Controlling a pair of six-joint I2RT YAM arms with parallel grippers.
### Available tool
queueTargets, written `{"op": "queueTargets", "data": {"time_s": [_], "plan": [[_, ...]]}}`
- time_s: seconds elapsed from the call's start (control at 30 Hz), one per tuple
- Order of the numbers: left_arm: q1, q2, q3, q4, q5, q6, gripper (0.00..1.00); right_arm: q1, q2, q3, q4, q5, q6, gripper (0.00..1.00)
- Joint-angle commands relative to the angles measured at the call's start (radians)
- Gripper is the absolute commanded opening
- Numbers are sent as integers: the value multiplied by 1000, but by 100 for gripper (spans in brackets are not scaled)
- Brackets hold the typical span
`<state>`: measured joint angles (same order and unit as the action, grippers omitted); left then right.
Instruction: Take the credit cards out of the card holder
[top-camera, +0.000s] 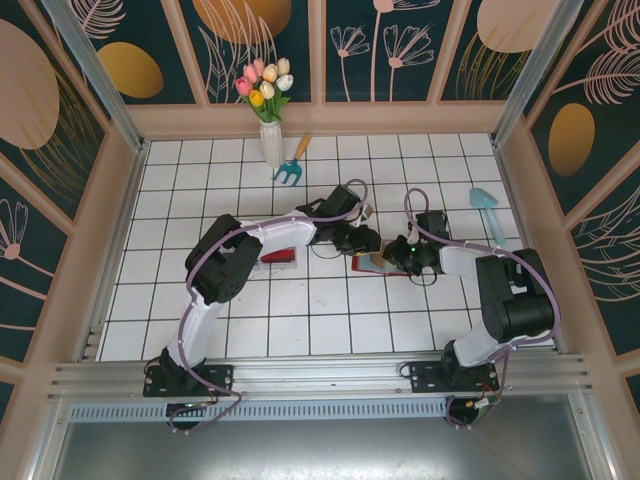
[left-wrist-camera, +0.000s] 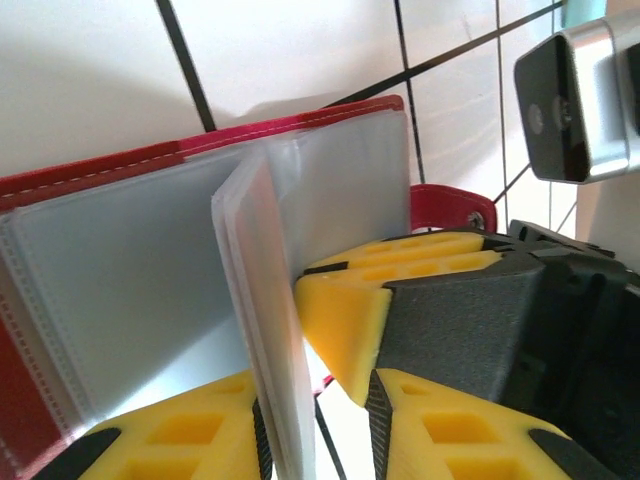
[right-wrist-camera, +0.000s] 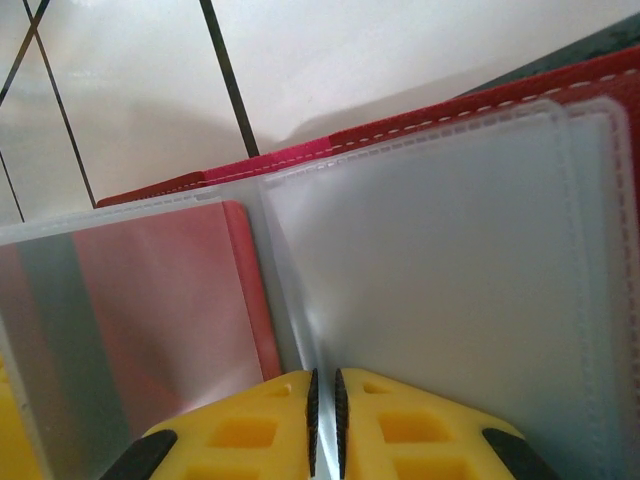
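Observation:
The red card holder (top-camera: 372, 263) lies open on the white tiles between my two grippers. Its clear plastic sleeves (left-wrist-camera: 130, 290) fan out from the red cover (right-wrist-camera: 420, 125). One sleeve leaf (left-wrist-camera: 262, 330) stands upright between my left gripper's (left-wrist-camera: 318, 440) fingers, resting against the left pad, with a gap to the right pad. My right gripper (right-wrist-camera: 323, 400) is shut on the edge of a sleeve leaf at the fold. A reddish credit card (right-wrist-camera: 150, 310) sits inside the sleeve left of it. The right gripper's yellow finger (left-wrist-camera: 345, 310) sits close beside the left gripper.
A flat red piece (top-camera: 278, 256) lies on the tiles under the left arm. A vase of tulips (top-camera: 268, 110) and a small garden fork (top-camera: 290, 165) stand at the back, a light blue trowel (top-camera: 487, 212) at the right. Walls enclose the tiled floor.

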<state>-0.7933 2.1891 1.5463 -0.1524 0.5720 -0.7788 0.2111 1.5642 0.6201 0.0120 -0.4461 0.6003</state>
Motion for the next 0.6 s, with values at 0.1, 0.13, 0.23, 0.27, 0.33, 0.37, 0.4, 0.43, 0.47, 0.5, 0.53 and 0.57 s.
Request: {"op": "queueTargets", "data": {"time_s": [0.1,0.13,0.23,0.27,0.33,0.37,0.4,0.43,0.47,0.5,0.53,0.57], "plan": [[-14,-2,67,51,55,-10,33,-33,-44,3,-26,30,-16,19],[-15,1,71,54,61,-11,33,-44,-58,-1,-30,28,-15,20],[-20,10,78,63,70,-15,34,-82,-80,-9,-29,0,-13,21],[-21,15,81,60,71,-16,34,-90,-81,-10,-28,-7,-13,21],[-21,22,86,51,66,-14,34,-102,-83,-10,-33,-12,-15,22],[-21,24,89,49,64,-13,34,-106,-86,-11,-36,-10,-14,23],[-20,26,88,45,59,-13,34,-111,-90,-13,-37,-8,-13,24],[-22,27,91,41,58,-9,34,-115,-94,-15,-37,-10,-11,25],[-22,30,94,37,57,-8,34,-120,-98,-18,-37,-13,-7,26],[-22,32,97,33,56,-6,34,-125,-101,-20,-35,-20,-5,26],[-23,36,102,30,57,-4,34,-131,-104,-20,-34,-24,-4,26],[-23,38,103,31,57,-4,34,-133,-106,-21,-34,-27,-4,27]]}}
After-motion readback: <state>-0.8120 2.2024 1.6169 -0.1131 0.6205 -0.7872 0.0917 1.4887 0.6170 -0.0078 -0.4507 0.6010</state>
